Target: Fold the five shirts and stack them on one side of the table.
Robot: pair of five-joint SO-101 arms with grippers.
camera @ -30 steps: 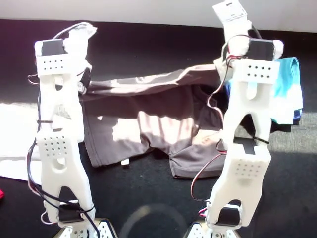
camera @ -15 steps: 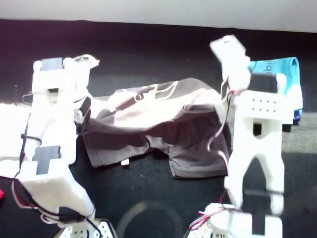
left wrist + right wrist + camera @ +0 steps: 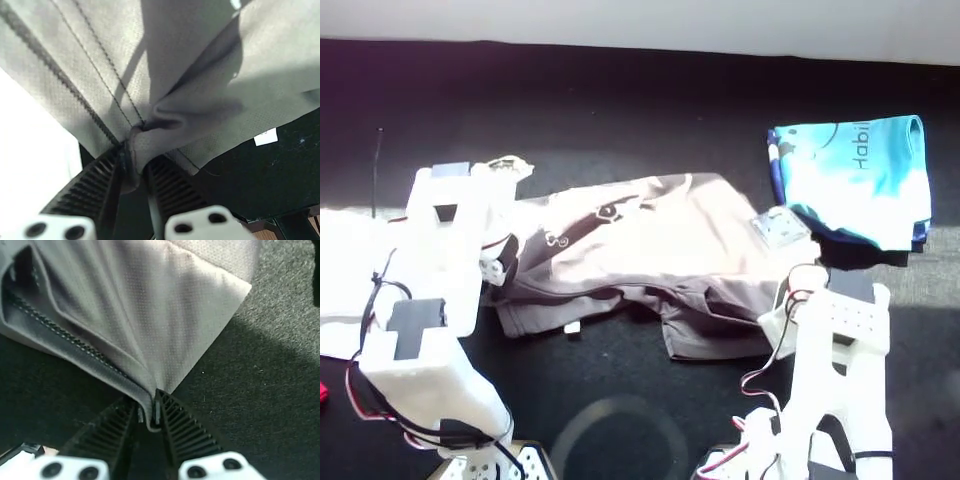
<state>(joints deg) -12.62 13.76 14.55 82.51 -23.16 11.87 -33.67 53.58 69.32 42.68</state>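
The left tool [image 3: 134, 161] is closed down on a bunched fold of the grey shirt [image 3: 210, 70], with the cloth pinched between its ribbed jaws beside a stitched hem. The right tool [image 3: 149, 414] is likewise clamped tight on a hemmed corner of the same shirt, low over the dark table [image 3: 620, 110].

In the high view the shirt lies mid-table, its far half laid over toward the near half. The fold looks roughly made but loose, as the near edge sticks out rumpled from under the top layer. I judge this first fold to be nearly set down, with further folds and the carry to the pile not yet done.

At the far right side of the table a teal shirt [image 3: 850, 175] lies folded on top of something darker. How many garments sit under it I cannot tell. A white cloth [image 3: 345, 265] lies at the left edge, probably another shirt waiting its turn. At best, then, two of the five seem finished.
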